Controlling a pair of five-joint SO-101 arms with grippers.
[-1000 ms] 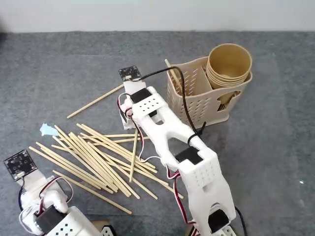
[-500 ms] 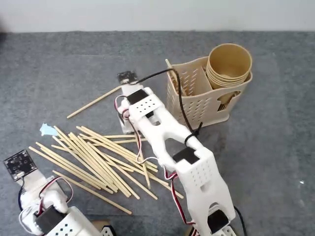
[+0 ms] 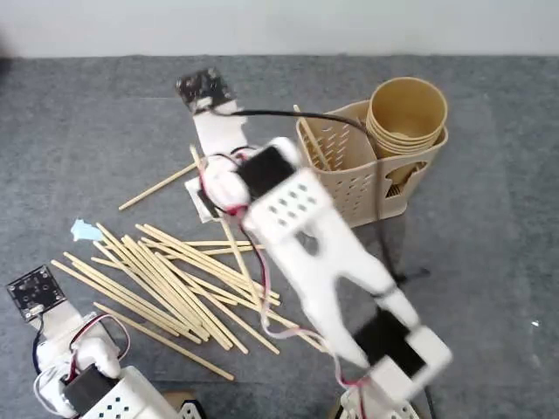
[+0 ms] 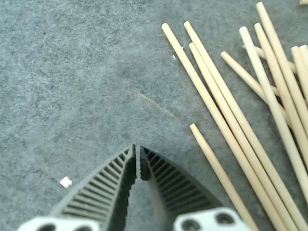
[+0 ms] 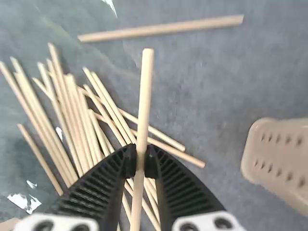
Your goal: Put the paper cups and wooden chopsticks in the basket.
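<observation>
My right gripper [image 5: 138,155] is shut on one wooden chopstick [image 5: 143,101], held above the mat with the pile below it. In the high view this gripper [image 3: 212,194] is raised just left of the beige basket [image 3: 349,188], and the held chopstick [image 3: 229,234] slants over the pile. A stack of paper cups [image 3: 407,115] sits in the basket's right compartment, and a chopstick [image 3: 309,136] leans in the left one. Several loose chopsticks [image 3: 166,271] lie fanned on the grey mat. My left gripper [image 4: 137,151] is shut and empty, low over bare mat beside the chopstick ends [image 4: 226,120].
A single chopstick [image 3: 159,187] lies apart, left of the basket. A small blue scrap [image 3: 86,230] rests at the pile's left end. White specks [image 4: 65,182] dot the mat. The left arm's wrist [image 3: 79,375] sits at the near-left corner. The basket's wall [image 5: 279,154] is close to the right gripper.
The right arm has risen and swung toward the far side, lifting one chopstick off the pile. The left arm has not moved.
</observation>
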